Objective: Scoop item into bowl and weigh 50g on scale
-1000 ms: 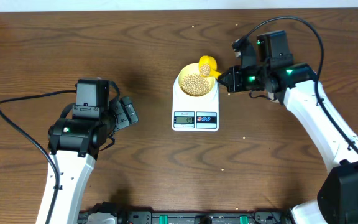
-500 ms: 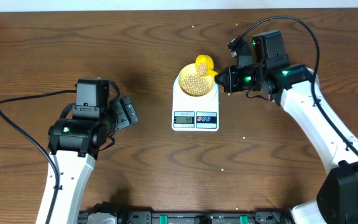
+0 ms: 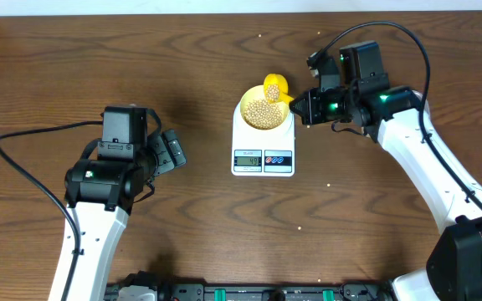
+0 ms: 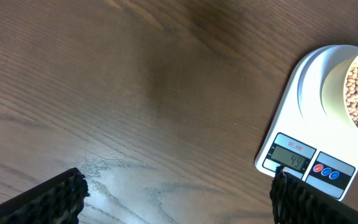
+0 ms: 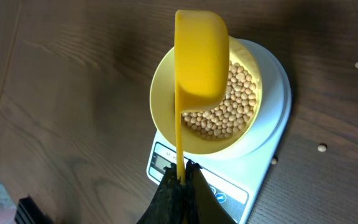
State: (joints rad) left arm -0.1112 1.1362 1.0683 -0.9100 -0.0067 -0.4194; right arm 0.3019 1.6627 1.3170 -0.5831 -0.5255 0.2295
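The pale-yellow bowl (image 3: 265, 111) stands on the white scale (image 3: 263, 149) and holds many tan beans (image 3: 264, 115). The scale's display (image 4: 291, 155) reads 49. My right gripper (image 3: 299, 106) is shut on the handle of a bright yellow scoop (image 3: 276, 86), held tilted over the bowl's far rim with a few beans in it. In the right wrist view the scoop (image 5: 201, 59) hangs over the bowl (image 5: 160, 99) and beans (image 5: 225, 109), the gripper (image 5: 181, 177) on its handle. My left gripper (image 4: 179, 196) is open and empty, over bare table left of the scale.
A few stray beans lie on the wooden table, such as one (image 3: 329, 186) right of the scale, one (image 3: 299, 229) in front of it and one (image 3: 260, 36) near the far edge. A black cable (image 3: 23, 138) loops at the left.
Between one second and half a second ago my right gripper moved the scoop slightly left and farther over the bowl. Since then nothing visibly moved.
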